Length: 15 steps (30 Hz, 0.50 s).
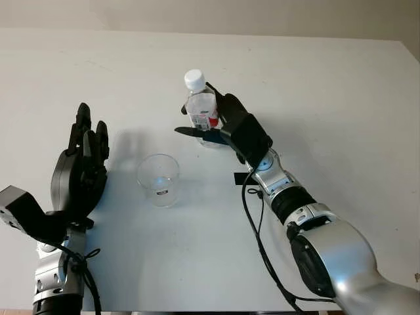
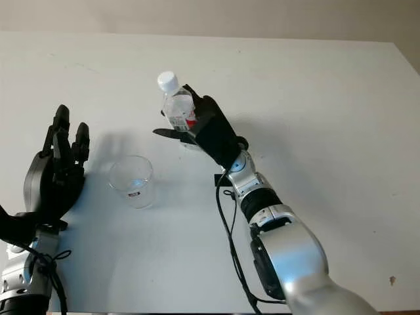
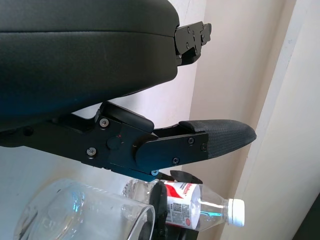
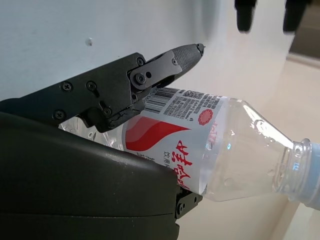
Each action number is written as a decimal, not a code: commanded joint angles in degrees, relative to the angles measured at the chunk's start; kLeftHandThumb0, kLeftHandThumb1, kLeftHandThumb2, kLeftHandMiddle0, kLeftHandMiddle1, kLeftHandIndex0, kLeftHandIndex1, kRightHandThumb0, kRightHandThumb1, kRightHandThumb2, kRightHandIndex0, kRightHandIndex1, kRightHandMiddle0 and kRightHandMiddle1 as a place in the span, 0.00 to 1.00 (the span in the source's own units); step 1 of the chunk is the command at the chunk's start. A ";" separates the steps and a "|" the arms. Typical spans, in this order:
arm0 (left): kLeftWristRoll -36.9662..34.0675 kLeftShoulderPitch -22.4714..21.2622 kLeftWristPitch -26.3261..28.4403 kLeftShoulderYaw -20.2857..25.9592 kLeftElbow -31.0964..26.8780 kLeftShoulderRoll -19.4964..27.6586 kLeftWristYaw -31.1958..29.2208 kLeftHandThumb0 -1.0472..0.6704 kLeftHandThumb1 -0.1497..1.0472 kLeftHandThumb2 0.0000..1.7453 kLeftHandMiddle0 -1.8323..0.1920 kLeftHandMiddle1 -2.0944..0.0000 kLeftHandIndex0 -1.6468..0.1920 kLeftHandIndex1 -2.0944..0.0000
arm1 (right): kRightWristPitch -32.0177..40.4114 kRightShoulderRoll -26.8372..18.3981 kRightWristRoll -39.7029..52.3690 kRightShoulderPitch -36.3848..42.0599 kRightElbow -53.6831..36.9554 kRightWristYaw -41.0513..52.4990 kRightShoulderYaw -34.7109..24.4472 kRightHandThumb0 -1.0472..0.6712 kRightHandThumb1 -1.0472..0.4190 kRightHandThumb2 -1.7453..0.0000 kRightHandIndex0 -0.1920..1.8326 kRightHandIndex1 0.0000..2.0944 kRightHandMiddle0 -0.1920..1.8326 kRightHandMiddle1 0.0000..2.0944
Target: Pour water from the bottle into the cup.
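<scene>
The bottle (image 1: 201,108) is held in the right hand, its long axis tilted slightly to the left and white cap pointing up. The right hand (image 1: 220,121) is wrapping its fingers around the labelled body. The empty cup (image 1: 159,179) is sitting nearby, with the left hand (image 1: 82,164) hovering open beside it.

A plain white table (image 1: 341,98) is taking up nearly the whole scene, its far edge running across the top and its right corner showing at the upper right. A beige wall (image 1: 197,13) is rising behind it. A small dark speck (image 2: 392,281) is lying on the tabletop near the front right edge.
</scene>
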 commanded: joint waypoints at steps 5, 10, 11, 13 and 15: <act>0.10 0.17 -0.91 0.09 1.89 -0.44 0.07 0.18 1.00 0.32 1.00 0.98 1.00 1.00 | 0.58 -0.90 -0.99 -0.85 1.44 1.85 1.16 0.41 0.00 0.81 0.62 1.00 0.52 1.00; -0.25 0.22 -0.85 0.30 1.76 -0.19 -0.30 0.18 1.00 0.32 1.00 0.99 1.00 1.00 | 0.04 -1.68 -2.05 -1.27 1.19 0.70 1.71 0.37 0.00 0.77 0.61 1.00 0.48 1.00; -0.38 0.26 -0.72 0.37 1.61 -0.20 -0.30 0.18 1.00 0.32 1.00 0.99 1.00 1.00 | -0.61 -2.17 -2.66 -1.46 0.96 -0.23 2.03 0.36 0.00 0.75 0.61 1.00 0.46 1.00; -0.57 0.32 -0.52 0.45 1.36 -0.27 -0.17 0.18 1.00 0.31 1.00 0.99 1.00 1.00 | -2.22 -3.24 -3.64 -2.01 0.45 -2.13 2.49 0.36 0.00 0.71 0.59 1.00 0.39 1.00; -0.42 0.27 -0.43 0.40 1.23 -0.31 0.17 0.18 1.00 0.31 1.00 0.98 1.00 0.99 | -2.93 -4.33 -4.48 -2.84 -0.27 -3.59 2.81 0.37 0.00 0.69 0.58 1.00 0.37 1.00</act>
